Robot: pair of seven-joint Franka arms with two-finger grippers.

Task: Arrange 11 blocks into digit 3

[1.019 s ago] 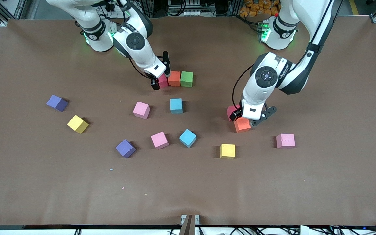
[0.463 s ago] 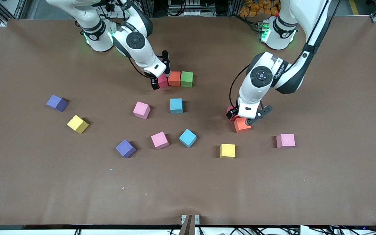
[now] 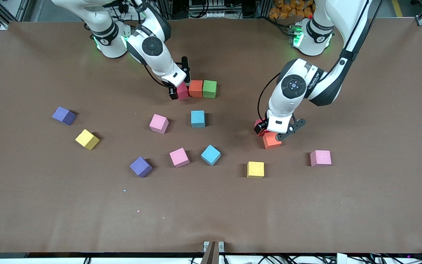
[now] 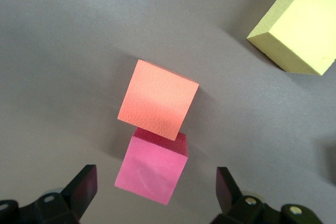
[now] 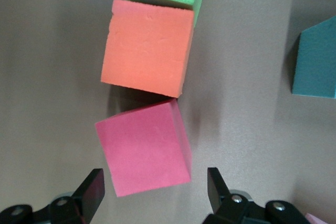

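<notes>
A red block (image 3: 182, 91), an orange block (image 3: 196, 88) and a green block (image 3: 209, 89) form a short row close to the robots' bases. My right gripper (image 3: 181, 91) is low and open around that red block (image 5: 143, 148), which sits slightly skewed to the orange block (image 5: 147, 47), with a gap at each finger. The right gripper (image 5: 156, 190) touches nothing. My left gripper (image 3: 272, 132) is open and well above a second red block (image 3: 259, 126) that touches another orange block (image 3: 271, 140). In the left wrist view this red block (image 4: 152, 169) lies between the open fingers of the left gripper (image 4: 155, 190), next to the orange block (image 4: 158, 99).
Loose blocks lie nearer the front camera: blue (image 3: 197, 118), pink (image 3: 159, 123), pink (image 3: 179, 157), blue (image 3: 210, 154), purple (image 3: 140, 167), purple (image 3: 64, 116), yellow (image 3: 87, 139), yellow (image 3: 255, 169), pink (image 3: 320, 158). All sit on the brown table (image 3: 361, 205).
My left gripper has shifted a little toward the right arm's end, more squarely over its red block. My right gripper's fingers have narrowed slightly around the row's red block.
</notes>
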